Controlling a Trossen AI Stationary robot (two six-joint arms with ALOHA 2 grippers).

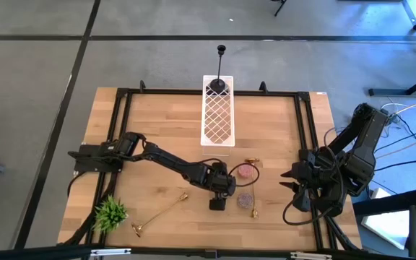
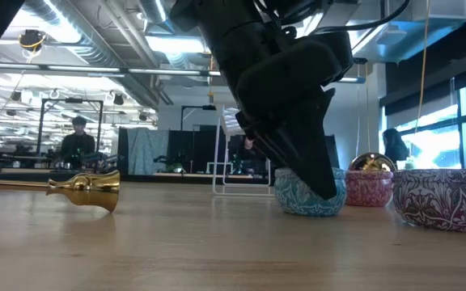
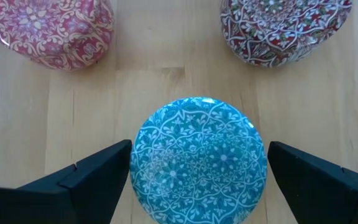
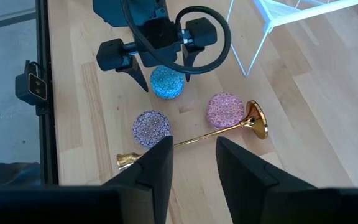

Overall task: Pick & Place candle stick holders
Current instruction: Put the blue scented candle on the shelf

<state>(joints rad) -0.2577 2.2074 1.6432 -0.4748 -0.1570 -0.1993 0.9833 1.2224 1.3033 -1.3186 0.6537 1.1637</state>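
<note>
Left wrist view showed the left pincer (image 3: 197, 180) spread wide around a blue patterned tin (image 3: 197, 158), not a candle stick holder. Gold holders lay flat on the tabletop (image 1: 157, 130): one (image 4: 194, 138) beside the tins, another (image 1: 161, 214) near the front edge. A black one (image 1: 220, 72) stood on the white rack (image 1: 218, 119). A stem should be straddled squarely before closing. The right pincer (image 4: 191, 162), parted narrowly, waited at the right edge.
</note>
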